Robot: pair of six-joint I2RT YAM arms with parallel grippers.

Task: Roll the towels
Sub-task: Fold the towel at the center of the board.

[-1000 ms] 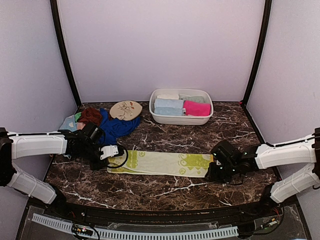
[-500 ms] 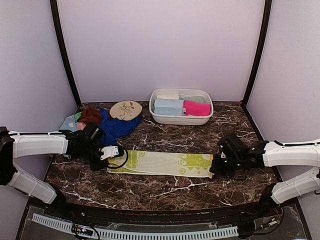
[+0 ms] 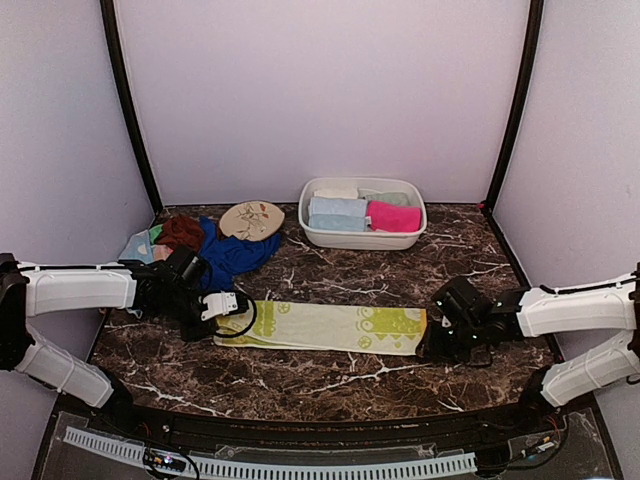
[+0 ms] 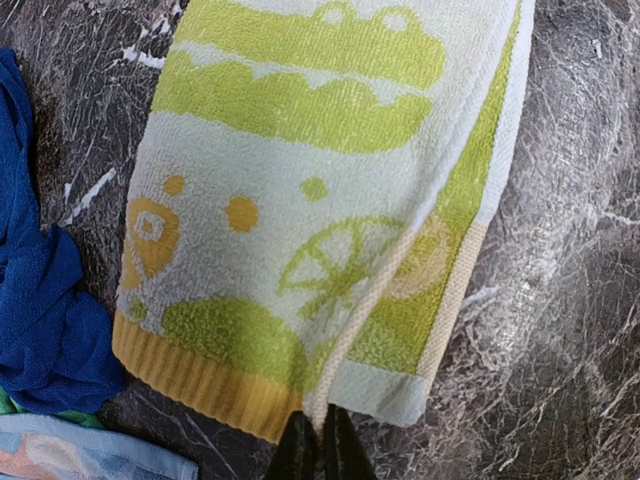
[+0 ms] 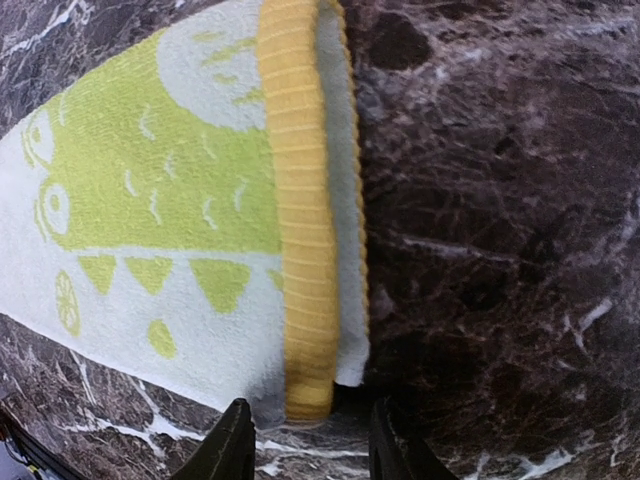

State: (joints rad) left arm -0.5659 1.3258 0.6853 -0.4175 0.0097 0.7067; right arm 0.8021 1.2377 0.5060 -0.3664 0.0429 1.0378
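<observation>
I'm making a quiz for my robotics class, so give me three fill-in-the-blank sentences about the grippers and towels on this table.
The left gripper is ___ on the yellow-green towel.
The right gripper stands ___ at that towel's other end.
The hot pink towel lies inside the ___ basin.
Missing words: shut, open, white.

Enclosure: plain pale lilac back wall (image 3: 320, 90), with matching left side panel (image 3: 50, 120) and right side panel (image 3: 590, 120). A black post at the left rear corner (image 3: 127, 110) and another at the right rear corner (image 3: 515, 100). Table top (image 3: 330, 375) is dark brown marble pattern with white veins, slightly glossy in the wrist views. Black curved rim (image 3: 300, 435) along the near edge, with a white slotted strip (image 3: 270, 466) below it. Light is even and diffuse.
</observation>
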